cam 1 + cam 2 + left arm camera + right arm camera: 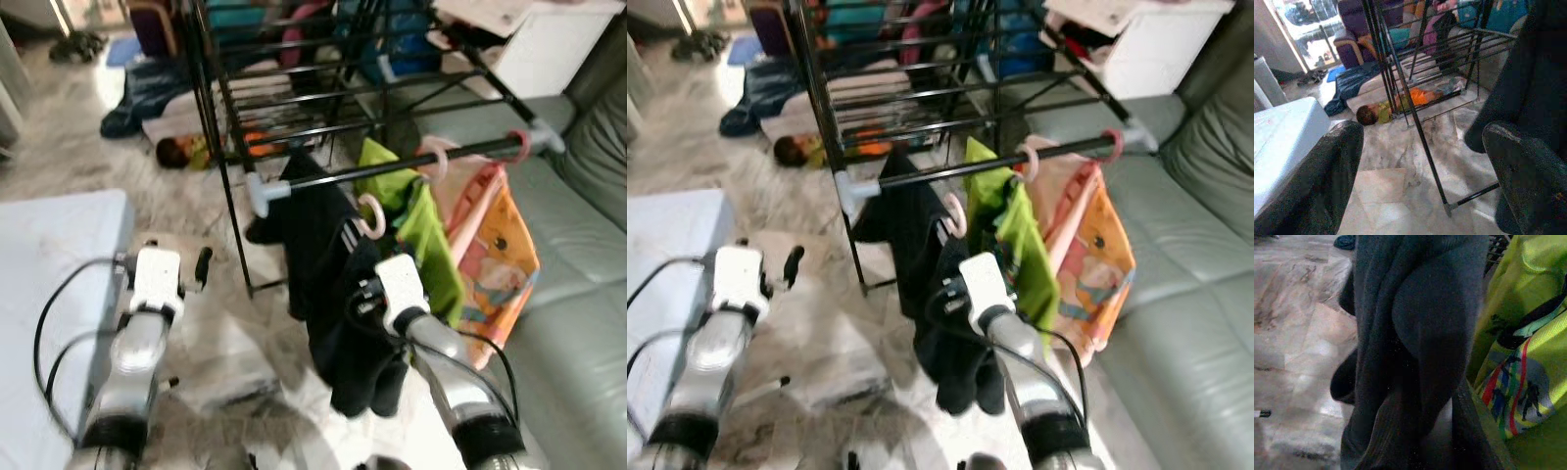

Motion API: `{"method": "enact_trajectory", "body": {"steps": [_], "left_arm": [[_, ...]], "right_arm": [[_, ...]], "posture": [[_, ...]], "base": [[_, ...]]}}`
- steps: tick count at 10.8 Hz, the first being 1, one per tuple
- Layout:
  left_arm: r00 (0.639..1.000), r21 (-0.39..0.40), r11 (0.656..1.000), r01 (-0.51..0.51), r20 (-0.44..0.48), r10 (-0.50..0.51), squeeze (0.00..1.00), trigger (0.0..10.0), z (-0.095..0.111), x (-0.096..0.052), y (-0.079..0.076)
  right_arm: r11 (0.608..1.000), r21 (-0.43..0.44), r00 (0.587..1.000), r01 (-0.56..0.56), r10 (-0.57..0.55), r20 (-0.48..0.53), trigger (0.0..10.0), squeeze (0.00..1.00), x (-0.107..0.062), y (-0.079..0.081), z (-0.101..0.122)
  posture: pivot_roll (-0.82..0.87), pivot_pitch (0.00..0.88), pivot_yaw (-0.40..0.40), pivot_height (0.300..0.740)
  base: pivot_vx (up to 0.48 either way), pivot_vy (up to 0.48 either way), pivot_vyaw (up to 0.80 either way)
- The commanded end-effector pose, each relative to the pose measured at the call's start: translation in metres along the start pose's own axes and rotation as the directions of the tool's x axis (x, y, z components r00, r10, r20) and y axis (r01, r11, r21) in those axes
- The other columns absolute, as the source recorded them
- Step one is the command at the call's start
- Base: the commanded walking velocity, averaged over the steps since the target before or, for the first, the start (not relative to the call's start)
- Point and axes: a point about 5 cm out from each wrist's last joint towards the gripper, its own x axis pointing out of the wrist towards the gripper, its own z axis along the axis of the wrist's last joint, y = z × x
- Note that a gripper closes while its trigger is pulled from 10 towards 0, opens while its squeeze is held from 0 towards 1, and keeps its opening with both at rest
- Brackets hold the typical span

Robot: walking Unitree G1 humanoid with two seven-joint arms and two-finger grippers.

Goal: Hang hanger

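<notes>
Just above right pincer [364, 294]: pink hanger [372, 215].

Black rack rail [392, 168] carries hung clothes [323, 235].

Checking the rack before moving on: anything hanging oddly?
Yes. The pink hanger carrying the black garment sits below the rail, unhooked, at the right claw, unlike the pink hook already on it.

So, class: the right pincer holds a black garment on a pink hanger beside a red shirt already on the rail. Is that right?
Not quite. The shirt on the rail is green, not red, as the left eye view shows. The rest stands: the right pincer holds the black garment on its pink hanger.
</notes>
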Motion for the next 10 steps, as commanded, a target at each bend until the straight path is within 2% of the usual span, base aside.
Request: {"method": "enact_trajectory", "body": {"steps": [1, 2, 3, 5, 6, 7, 9, 10], "left_arm": [[1.0, 0.008, 1.0, 0.002, -0.012, -0.002, 0.0, 10.0, -0.001, -0.004, 0.005], [0.999, 0.014, 1.0, -0.013, -0.031, 0.014, 0.0, 10.0, -0.006, -0.014, 0.011], [0.999, 0.017, 1.0, -0.02, -0.035, 0.02, 0.0, 10.0, -0.006, -0.018, 0.013], [0.999, 0.018, 0.999, -0.034, -0.031, 0.035, 0.0, 10.0, -0.001, -0.024, 0.018], [0.998, 0.033, 0.998, -0.051, -0.036, 0.052, 0.0, 10.0, 0.002, -0.03, 0.024], [0.998, 0.04, 0.998, -0.052, -0.042, 0.053, 0.0, 10.0, 0.002, -0.034, 0.025], [0.997, 0.042, 0.998, -0.052, -0.048, 0.054, 0.0, 10.0, 0.002, -0.038, 0.026], [0.997, 0.044, 0.998, -0.052, -0.056, 0.054, 0.0, 10.0, 0.002, -0.04, 0.025]], "right_arm": [[1.0, 0.013, 0.998, 0.001, -0.002, 0.07, 10.0, 0.0, 0.009, -0.002, 0.021], [0.999, 0.02, 0.998, -0.043, 0.042, 0.049, 10.0, 0.0, 0.024, 0.006, 0.029], [0.998, 0.02, 0.997, -0.063, 0.062, 0.044, 10.0, 0.0, 0.032, 0.011, 0.035], [0.994, 0.064, 0.996, -0.086, 0.084, 0.024, 10.0, 0.0, 0.048, 0.016, 0.048], [0.985, 0.107, 0.99, -0.136, 0.138, -0.01, 10.0, 0.0, 0.061, 0.027, 0.06], [0.983, 0.136, 0.993, -0.12, 0.121, 0.007, 10.0, 0.0, 0.067, 0.029, 0.07], [0.983, 0.169, 0.997, -0.074, 0.075, 0.001, 10.0, 0.0, 0.071, 0.029, 0.076], [0.981, 0.194, 0.999, -0.025, 0.032, -0.031, 10.0, 0.0, 0.073, 0.026, 0.076]], "posture": [[0.04, 0.0, -0.022, 0.74], [0.06, 0.0, -0.031, 0.74], [0.08, 0.01, -0.044, 0.74], [0.11, 0.022, -0.06, 0.74], [0.14, 0.045, -0.067, 0.74], [0.15, 0.056, -0.07, 0.74], [0.15, 0.061, -0.073, 0.74], [0.16, 0.066, -0.077, 0.74]], "base": [[0.0, 0.0, 0.0], [0.0, 0.0, 0.0], [0.0, 0.0, 0.0], [0.0, 0.0, 0.0], [0.0, 0.0, 0.0], [0.0, 0.0, 0.73], [0.0, 0.0, 0.74], [0.0, 0.0, 0.0]]}}
